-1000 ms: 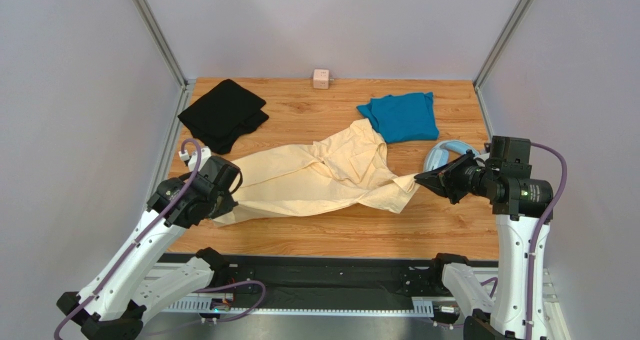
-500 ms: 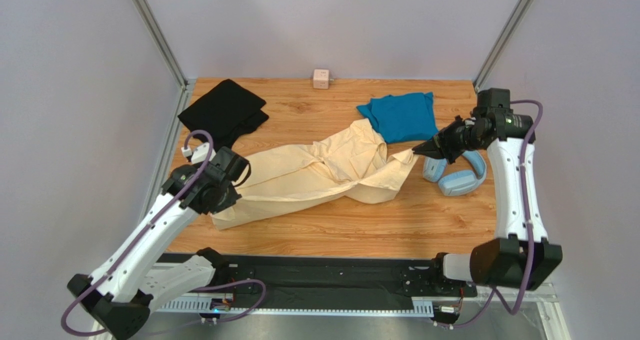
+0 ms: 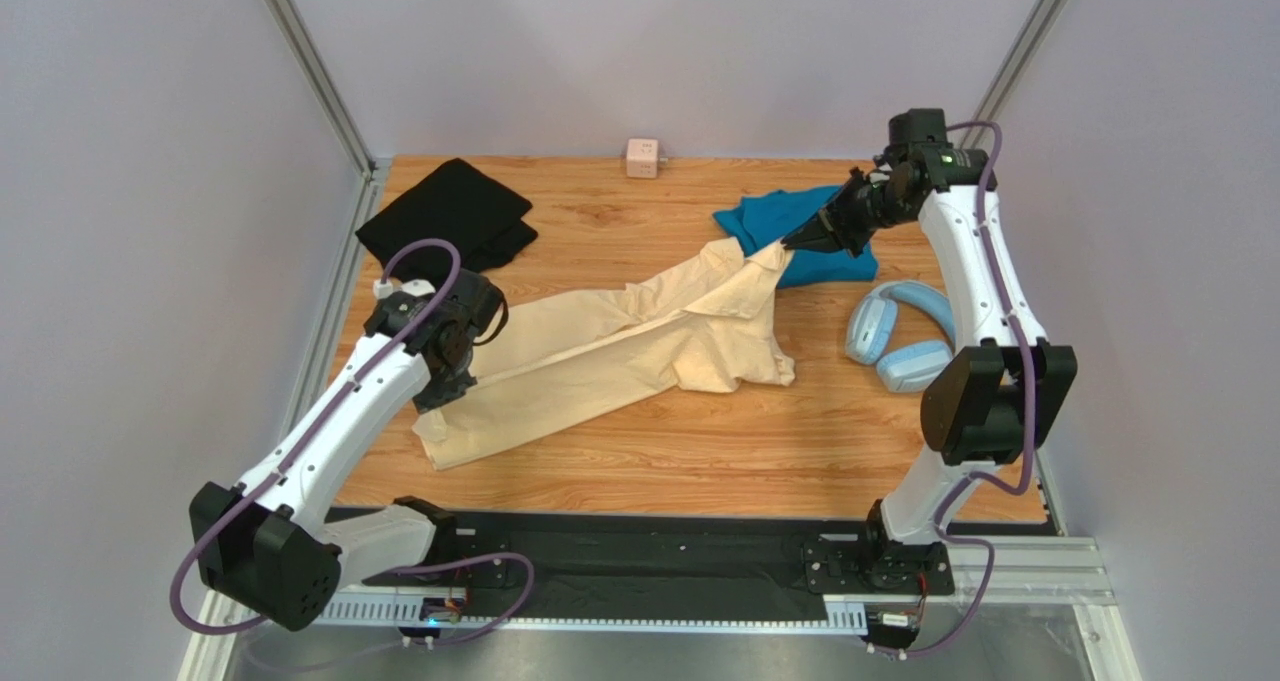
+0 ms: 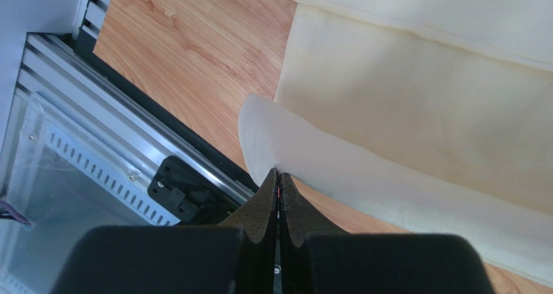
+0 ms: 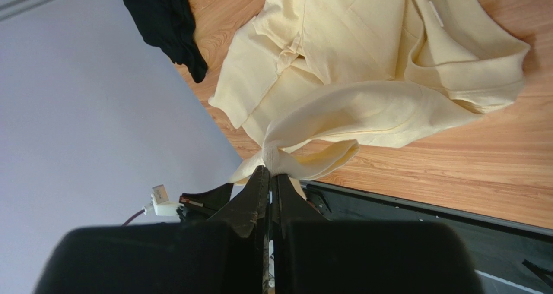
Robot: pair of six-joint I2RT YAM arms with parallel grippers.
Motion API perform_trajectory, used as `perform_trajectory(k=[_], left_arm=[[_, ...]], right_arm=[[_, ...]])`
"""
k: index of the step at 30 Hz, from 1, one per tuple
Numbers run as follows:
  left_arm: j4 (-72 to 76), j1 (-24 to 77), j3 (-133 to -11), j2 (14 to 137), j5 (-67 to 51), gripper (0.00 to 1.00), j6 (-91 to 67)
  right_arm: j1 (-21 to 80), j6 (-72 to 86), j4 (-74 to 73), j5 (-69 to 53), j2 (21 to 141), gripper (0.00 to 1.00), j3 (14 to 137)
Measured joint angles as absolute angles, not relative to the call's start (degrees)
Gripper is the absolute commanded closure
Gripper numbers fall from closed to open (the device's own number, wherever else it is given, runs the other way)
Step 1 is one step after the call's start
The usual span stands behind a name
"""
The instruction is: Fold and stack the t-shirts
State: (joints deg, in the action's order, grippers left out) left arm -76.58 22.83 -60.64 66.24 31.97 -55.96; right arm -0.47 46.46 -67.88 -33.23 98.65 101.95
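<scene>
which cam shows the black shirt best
Top external: the whole black shirt lies in view, far left. Right wrist catches only part of it at the frame's top edge; left wrist shows none of it.

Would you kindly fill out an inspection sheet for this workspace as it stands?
Surface: wooden tabletop, bare wood along the near edge.
Job's things: cream shirt stretched diagonally, unfolded; teal shirt far right, bunched; black shirt far left, roughly folded.
Clutter: headphones right of the cream shirt; pink cube at the far edge.
Grippers: left gripper shut on the cream shirt's near-left end; right gripper shut on its far-right end, over the teal shirt.
Cables: purple cable looped along each arm.
Surroundings: plain walls, metal frame post.
</scene>
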Motion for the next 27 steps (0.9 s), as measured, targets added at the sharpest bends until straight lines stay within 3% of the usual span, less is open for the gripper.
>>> perform_trajectory(k=[9,27], left_arm=[[-76.73,22.13,-60.58,73.10,28.97,1.00,-50.17],[-76.90,18.90,-64.62,86.02,28.99,1.00,-42.81]], right_arm=[[7.99,45.93,-67.37,-32.67,105.32,1.00,104.36],[8.45,45.10,-66.85,-29.10,115.11,1.00,111.77]])
